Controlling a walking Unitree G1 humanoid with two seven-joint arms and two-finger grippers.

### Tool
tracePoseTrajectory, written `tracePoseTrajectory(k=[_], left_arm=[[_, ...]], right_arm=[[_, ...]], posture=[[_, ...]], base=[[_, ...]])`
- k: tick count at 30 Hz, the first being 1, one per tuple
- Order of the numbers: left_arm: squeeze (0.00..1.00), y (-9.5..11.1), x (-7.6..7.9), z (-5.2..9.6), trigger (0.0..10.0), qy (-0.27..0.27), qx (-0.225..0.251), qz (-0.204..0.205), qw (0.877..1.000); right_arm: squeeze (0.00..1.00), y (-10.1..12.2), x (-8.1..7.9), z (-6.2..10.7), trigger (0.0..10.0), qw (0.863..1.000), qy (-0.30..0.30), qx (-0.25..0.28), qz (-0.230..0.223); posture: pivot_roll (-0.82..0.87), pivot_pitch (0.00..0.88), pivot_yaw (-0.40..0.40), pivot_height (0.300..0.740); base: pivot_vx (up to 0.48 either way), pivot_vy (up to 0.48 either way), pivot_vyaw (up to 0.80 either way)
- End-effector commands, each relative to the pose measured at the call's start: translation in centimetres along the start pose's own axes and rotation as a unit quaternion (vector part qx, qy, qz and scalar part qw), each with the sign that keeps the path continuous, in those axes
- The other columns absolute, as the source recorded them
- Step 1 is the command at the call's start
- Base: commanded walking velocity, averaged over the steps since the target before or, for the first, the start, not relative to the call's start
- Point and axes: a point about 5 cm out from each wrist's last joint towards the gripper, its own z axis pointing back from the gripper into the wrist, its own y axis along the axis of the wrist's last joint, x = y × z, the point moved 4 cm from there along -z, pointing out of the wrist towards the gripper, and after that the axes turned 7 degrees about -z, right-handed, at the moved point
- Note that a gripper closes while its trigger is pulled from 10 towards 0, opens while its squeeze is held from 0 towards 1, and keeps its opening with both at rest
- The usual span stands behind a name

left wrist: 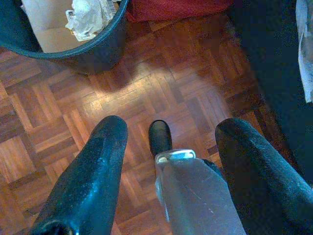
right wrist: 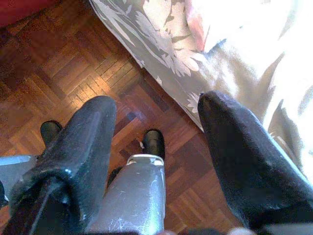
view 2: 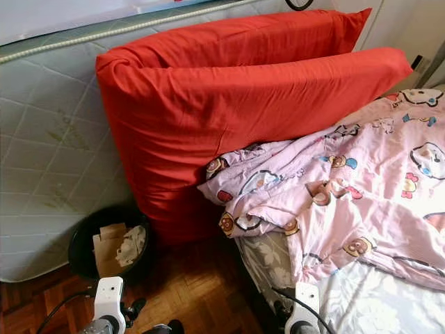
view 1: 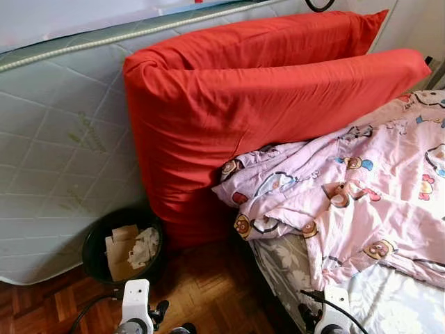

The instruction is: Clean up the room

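Observation:
A black bin [view 1: 89,259] stands on the parquet floor at the foot of a big red cushion [view 1: 264,104]; it holds cardboard [view 1: 119,249] and crumpled paper [view 1: 144,247]. A pink cartoon-print quilt [view 1: 348,202] lies rumpled on the bed to my right. My left gripper [left wrist: 172,125] hangs open over the floor, a short way from the bin [left wrist: 73,51]. Beside the bed's grey floral sheet [right wrist: 161,54], my right gripper [right wrist: 157,103] is open too. Both hold nothing. My two wrists [view 1: 135,306] [view 1: 332,306] show at the bottom edge.
A quilted white mattress [view 1: 55,153] leans on the wall at the left, behind the bin. The bed [view 1: 278,268] fills the right side. A strip of bare parquet [view 1: 208,292] runs between bin and bed.

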Motion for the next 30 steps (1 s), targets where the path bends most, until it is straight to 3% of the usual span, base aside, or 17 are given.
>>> tracePoseTrajectory(k=[1, 30], left_arm=[[0.00, -1.04, 0.00, 0.20, 10.0, 0.000, -0.020, 0.002, 1.000], [0.00, -0.59, 0.14, 0.09, 10.0, -0.002, -0.011, 0.002, 1.000]], right_arm=[[0.00, -0.65, 0.31, 0.13, 10.0, 1.000, -0.006, -0.011, -0.005], [0.00, -0.29, -0.18, -0.01, 10.0, 1.000, -0.004, -0.005, -0.014]], posture=[[0.03, 0.154, -0.025, 0.740], [0.03, 0.156, -0.025, 0.740]], base=[[0.000, 0.000, 0.00], [0.029, 0.000, 0.00]])
